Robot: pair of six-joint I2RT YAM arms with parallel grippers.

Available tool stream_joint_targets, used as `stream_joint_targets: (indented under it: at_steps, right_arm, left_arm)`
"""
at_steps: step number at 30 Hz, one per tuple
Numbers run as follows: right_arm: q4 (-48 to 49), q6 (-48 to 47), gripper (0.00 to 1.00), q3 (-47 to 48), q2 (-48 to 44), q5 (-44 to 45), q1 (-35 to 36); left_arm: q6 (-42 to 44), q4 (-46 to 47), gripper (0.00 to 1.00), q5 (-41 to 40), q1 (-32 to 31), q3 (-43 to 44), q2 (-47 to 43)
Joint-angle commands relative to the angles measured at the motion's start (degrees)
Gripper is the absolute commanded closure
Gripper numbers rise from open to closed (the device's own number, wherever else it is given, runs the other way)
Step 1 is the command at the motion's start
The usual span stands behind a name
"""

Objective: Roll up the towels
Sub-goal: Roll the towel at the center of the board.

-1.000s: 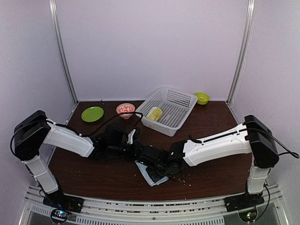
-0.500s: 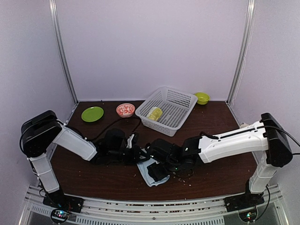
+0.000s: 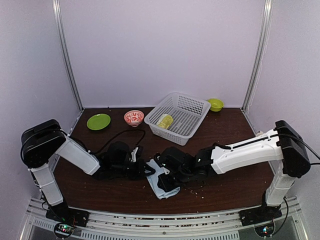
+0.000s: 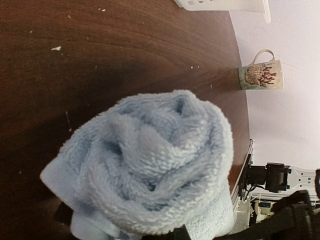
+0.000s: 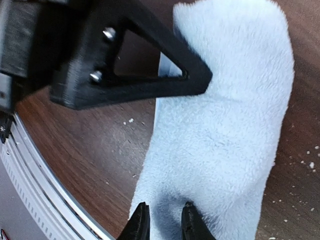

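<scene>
The pale blue towel (image 3: 159,181) lies part rolled on the dark table near the front, between my two arms. Its spiralled end (image 4: 150,160) fills the left wrist view and hides my left gripper's (image 3: 143,168) jaws. From the right wrist view, that gripper's black finger (image 5: 150,80) lies against the towel's (image 5: 225,125) far end. My right gripper (image 5: 165,225) sits at the towel's near end, its fingertips (image 5: 141,224) close together with a fold of cloth between them. The lime-green towel (image 3: 165,120) lies rolled in the white basket (image 3: 196,106).
A green plate (image 3: 98,121) and a red-patterned bowl (image 3: 133,117) stand at the back left. A small green bowl (image 3: 215,104) sits back right. A printed mug (image 4: 260,76) stands by the right wall. Crumbs dot the table round the towel; the front rail (image 5: 45,185) is close.
My right gripper narrowed onto the blue towel's near end. The left gripper closed fully and drew slightly left. The towel stayed in about the same place.
</scene>
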Motion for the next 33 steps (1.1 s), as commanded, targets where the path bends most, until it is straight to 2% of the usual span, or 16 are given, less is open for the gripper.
stream_joint_targets:
  at_steps: [1, 6, 11, 15, 18, 20, 25, 28, 33]
  right_arm:
    - [-0.50, 2.42, 0.77, 0.79, 5.22, -3.47, 0.29]
    - [-0.23, 3.24, 0.71, 0.82, 8.20, -5.19, 0.22]
    - [-0.24, 0.04, 0.55, 1.39, 3.00, -4.98, 0.23]
    - [-2.39, -1.74, 0.51, 1.93, -2.56, -2.03, -0.43]
    - [-1.87, -2.15, 0.53, 0.68, -5.70, 0.29, -1.50]
    - [-1.05, -1.72, 0.59, -0.31, -5.62, 1.05, -2.18]
    - [0.08, 0.52, 0.72, -0.72, 1.49, -1.25, -2.74]
    - [1.24, 1.09, 0.75, -0.53, 5.28, -1.98, -2.75]
    - [2.45, 1.47, 0.75, -0.29, 7.28, -2.33, -2.53]
  left_arm:
    - [0.00, -5.25, 1.00, -4.44, 0.74, -3.33, -0.72]
    - [1.02, -7.09, 1.00, -5.48, 0.74, -4.56, -2.02]
    - [1.63, -7.99, 1.00, -5.65, 0.74, -4.48, -2.58]
    - [2.39, -9.40, 1.00, -6.08, 0.74, -3.95, -3.53]
    - [3.00, -10.63, 1.00, -6.88, 0.74, -3.96, -4.63]
    - [3.11, -10.91, 1.00, -7.03, 0.74, -4.07, -5.03]
    - [2.15, -10.08, 1.00, -6.50, 0.66, -5.82, -8.36]
    - [2.38, -12.78, 1.00, -6.72, 0.49, -6.49, -13.16]
    - [5.58, -22.46, 1.00, -9.87, 0.13, -4.62, -22.12]
